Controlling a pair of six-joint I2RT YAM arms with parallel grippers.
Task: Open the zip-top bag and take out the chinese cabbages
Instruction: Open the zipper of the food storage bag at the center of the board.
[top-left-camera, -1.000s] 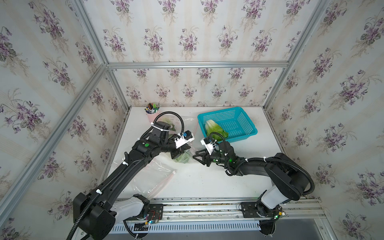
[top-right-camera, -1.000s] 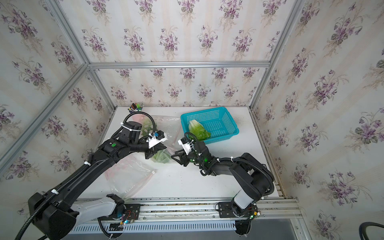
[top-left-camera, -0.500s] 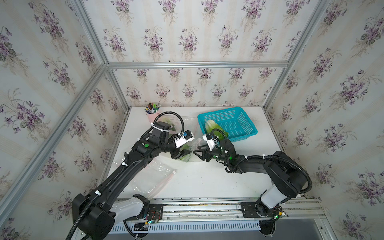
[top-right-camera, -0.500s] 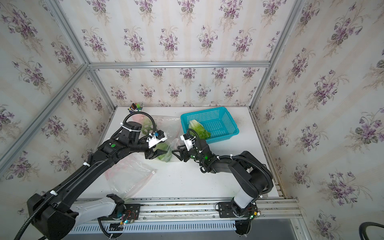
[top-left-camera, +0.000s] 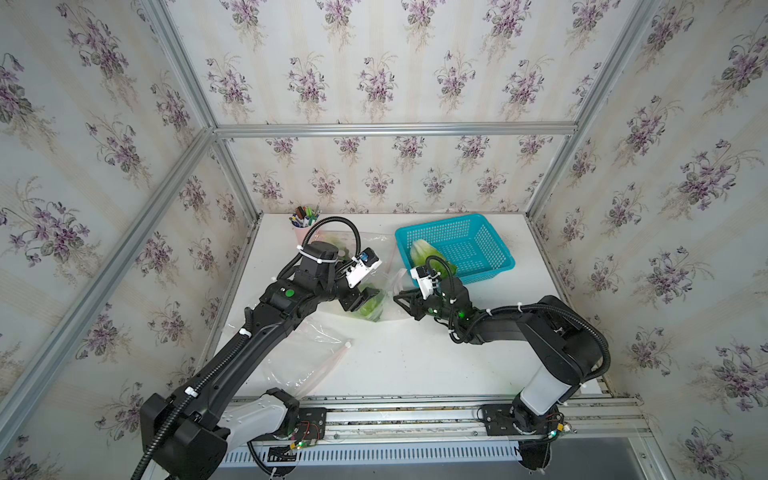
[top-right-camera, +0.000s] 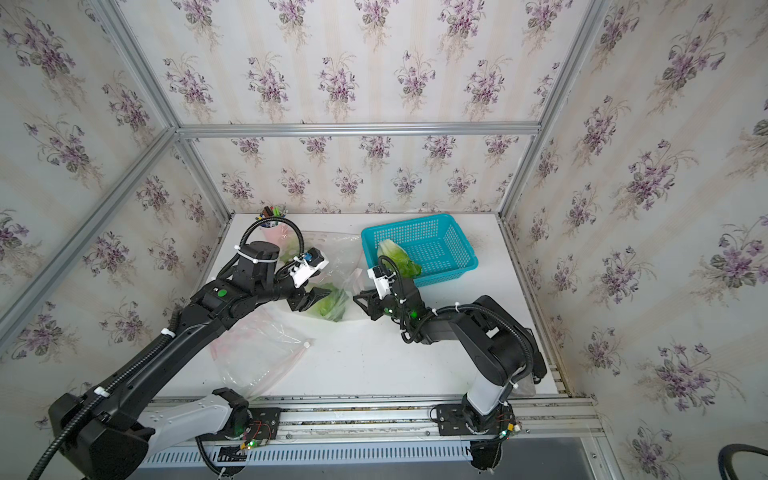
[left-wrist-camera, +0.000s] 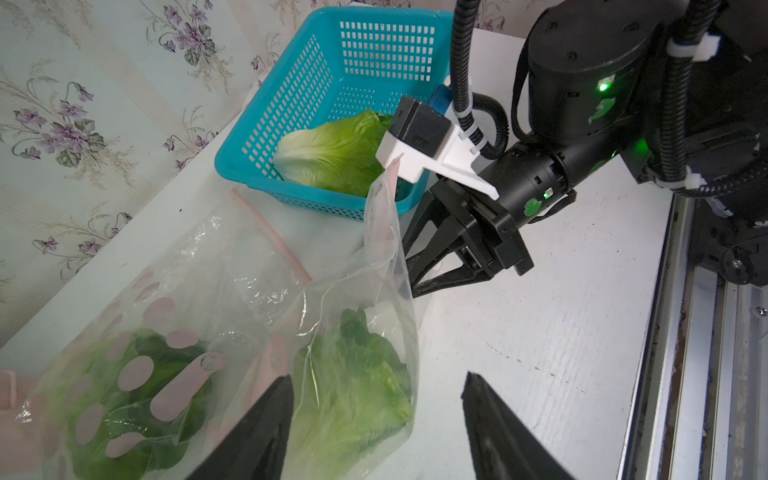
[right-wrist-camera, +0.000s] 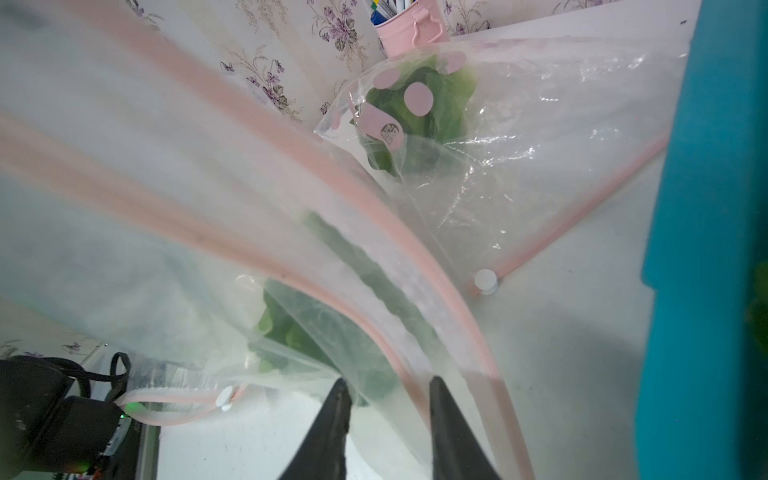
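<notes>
Left gripper (left-wrist-camera: 378, 376): jaws wide apart, held well above one of the chinese cabbages (left-wrist-camera: 345, 419), which lies inside the clear zip-top bag (left-wrist-camera: 386, 232). Near that cabbage, the second cabbage (left-wrist-camera: 137, 374) sits in a spotted bag (left-wrist-camera: 187, 257). The clear bag's rim stands up between the jaws of the right gripper (right-wrist-camera: 386, 380), which are drawn near together; whether they pinch it I cannot tell. Behind those jaws the third cabbage (left-wrist-camera: 332, 153) rests in the blue basket (left-wrist-camera: 249, 166). The step appears to be holding the mouth open. To do it well, the right should grip the pink zip strip, not slack film, and the left should enter through the mouth rather than close over plastic.
</notes>
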